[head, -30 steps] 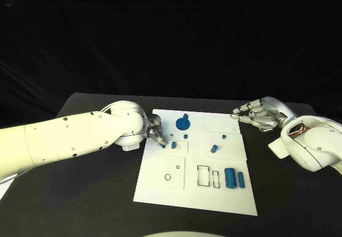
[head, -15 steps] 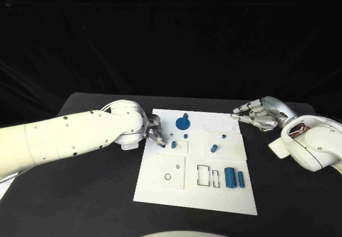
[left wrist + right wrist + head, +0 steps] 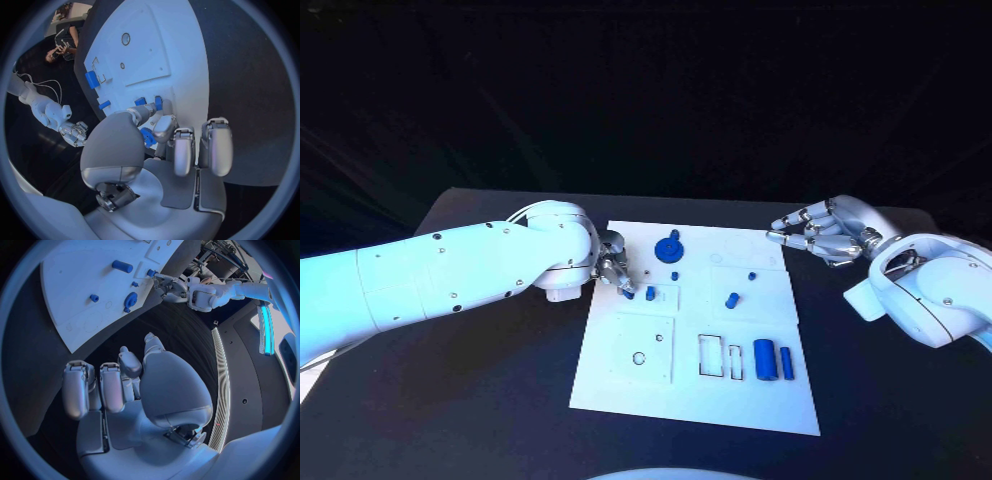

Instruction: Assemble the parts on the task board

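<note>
Your left hand [image 3: 612, 267] pinches a small blue part [image 3: 147, 136] at the task board [image 3: 646, 380] edge; your right hand [image 3: 816, 236] hangs empty, fingers loosely apart.

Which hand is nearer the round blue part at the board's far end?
Left. The left hand sits just beside the round blue part, at the board's edge; the right hand hovers off the board's opposite side.

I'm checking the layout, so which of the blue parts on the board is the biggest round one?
The blue disc-shaped part near the task board's far edge. It is broad and round with a knob on top; the other blue parts are small pegs or cylinders lying on their sides.
</note>
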Tool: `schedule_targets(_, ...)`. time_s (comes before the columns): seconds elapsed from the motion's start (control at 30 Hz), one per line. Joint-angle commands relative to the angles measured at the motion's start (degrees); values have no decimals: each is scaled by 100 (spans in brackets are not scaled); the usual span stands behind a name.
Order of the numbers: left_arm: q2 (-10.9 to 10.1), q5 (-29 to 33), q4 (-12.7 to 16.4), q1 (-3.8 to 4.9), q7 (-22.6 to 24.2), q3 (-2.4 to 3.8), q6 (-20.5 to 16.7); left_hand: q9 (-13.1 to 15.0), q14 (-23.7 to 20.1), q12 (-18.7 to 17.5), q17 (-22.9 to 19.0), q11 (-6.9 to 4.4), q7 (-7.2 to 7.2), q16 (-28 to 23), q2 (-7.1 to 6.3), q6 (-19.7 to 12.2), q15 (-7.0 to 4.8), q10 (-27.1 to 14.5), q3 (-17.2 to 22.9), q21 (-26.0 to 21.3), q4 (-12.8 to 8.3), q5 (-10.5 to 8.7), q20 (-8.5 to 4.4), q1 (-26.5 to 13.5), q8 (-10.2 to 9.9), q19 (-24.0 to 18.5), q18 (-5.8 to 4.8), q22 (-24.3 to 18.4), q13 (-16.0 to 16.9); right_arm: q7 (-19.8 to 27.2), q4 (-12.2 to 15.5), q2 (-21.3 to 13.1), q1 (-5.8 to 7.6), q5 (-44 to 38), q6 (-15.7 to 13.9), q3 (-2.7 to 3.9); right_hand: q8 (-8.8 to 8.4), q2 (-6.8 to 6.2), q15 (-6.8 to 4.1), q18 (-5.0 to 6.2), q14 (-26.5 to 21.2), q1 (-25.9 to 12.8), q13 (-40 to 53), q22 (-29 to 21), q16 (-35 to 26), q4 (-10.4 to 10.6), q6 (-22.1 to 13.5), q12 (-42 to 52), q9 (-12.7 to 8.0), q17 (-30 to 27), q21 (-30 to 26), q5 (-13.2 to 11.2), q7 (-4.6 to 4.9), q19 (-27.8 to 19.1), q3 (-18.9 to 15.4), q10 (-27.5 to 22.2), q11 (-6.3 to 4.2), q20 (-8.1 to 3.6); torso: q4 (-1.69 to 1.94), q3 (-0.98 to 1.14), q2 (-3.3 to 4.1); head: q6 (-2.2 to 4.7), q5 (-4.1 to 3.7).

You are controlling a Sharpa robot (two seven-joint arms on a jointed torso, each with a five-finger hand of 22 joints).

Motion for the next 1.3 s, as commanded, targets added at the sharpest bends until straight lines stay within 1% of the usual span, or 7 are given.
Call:
schedule_targets(0.03, 37, 71, 0, -23, -299, -20, 142, -5, 584, 30, 1505, -19, -131, 17, 3, 156, -43, 29, 172, 36, -135, -7, -28, -69, 18, 321, -38, 1081, 13, 37, 16, -3, -4, -24, 35, 0, 7, 72, -53, 104, 271, 0, -9, 234, -27, -14, 37, -25, 9, -6, -35, 25, -6, -47, -33, -18, -26, -8, 3, -1, -1, -1, -7)
schedule_targets(0.43, 102, 42, -54, -24, -303, -20, 252, -29, 584, 50, 1505, -49, -169, 17, -64, 250, -68, 47, -41, 59, -28, -16, -52, -312, 18, 338, -45, 1108, 43, 38, 37, -21, -3, -24, 33, 0, 7, 72, -53, 104, 271, 0, -9, 234, -27, -14, 37, -25, 9, -6, -35, 25, -6, -47, -33, -18, -26, -8, 5, -6, 0, -20, -20)
schedule_targets(0.47, 110, 27, -64, -24, -304, -20, 261, -31, 584, 50, 1505, -52, -173, 17, -64, 262, -70, 48, -62, 59, -16, -16, -54, -334, 19, 339, -46, 1110, 44, 38, 39, -22, -3, -24, 35, 0, 7, 72, -53, 104, 271, 0, -9, 234, -27, -14, 37, -25, 9, -6, -35, 25, -6, -47, -33, -18, -26, -8, 4, -4, 0, -20, -21)
schedule_targets(0.8, 170, -115, -153, -24, -313, -21, 310, -38, 584, 83, 1505, -76, -204, 17, -45, 365, -89, 79, -253, 94, 113, -14, -73, -529, 46, 362, -57, 1147, 85, 31, 50, -36, -2, -70, 35, 0, 7, 74, -53, 106, 269, 4, -13, 226, -33, -15, 37, -28, 9, -15, -41, 26, -6, -53, -44, -21, -26, -8, 7, -7, -2, -47, -43)
schedule_targets(0.93, 184, -151, -186, -26, -314, -21, 317, -37, 584, 89, 1505, -83, -212, 17, -37, 390, -95, 86, -316, 102, 165, -14, -78, -597, 59, 368, -60, 1156, 93, 31, 51, -37, -2, -73, 39, 0, 7, 74, -53, 106, 269, 4, -13, 226, -33, -15, 37, -28, 9, -15, -41, 26, -6, -53, -44, -21, -26, -8, 7, -4, -1, -44, -43)
schedule_targets(1.1, 191, -182, -225, -27, -316, -21, 321, -35, 584, 94, 1505, -88, -218, 17, -41, 403, -99, 93, -374, 107, 205, -15, -83, -647, 69, 372, -61, 1162, 99, 32, 49, -37, -2, -73, 41, 0, 7, 74, -53, 106, 269, 4, -13, 226, -33, -15, 37, -28, 9, -15, -41, 26, -6, -53, -44, -21, -26, -8, 12, -7, -5, -47, -48)
schedule_targets(1.3, 192, -192, -243, -28, -316, -21, 311, -29, 584, 86, 1505, -94, -226, 17, -55, 425, -104, 92, -463, 108, 270, -15, -88, -715, 89, 373, -62, 1165, 92, 32, 47, -37, -2, -72, 41, 0, 7, 74, -53, 106, 269, 4, -13, 226, -33, -15, 37, -28, 9, -15, -41, 26, -6, -53, -44, -21, -26, -8, 8, -8, -4, -41, -41)
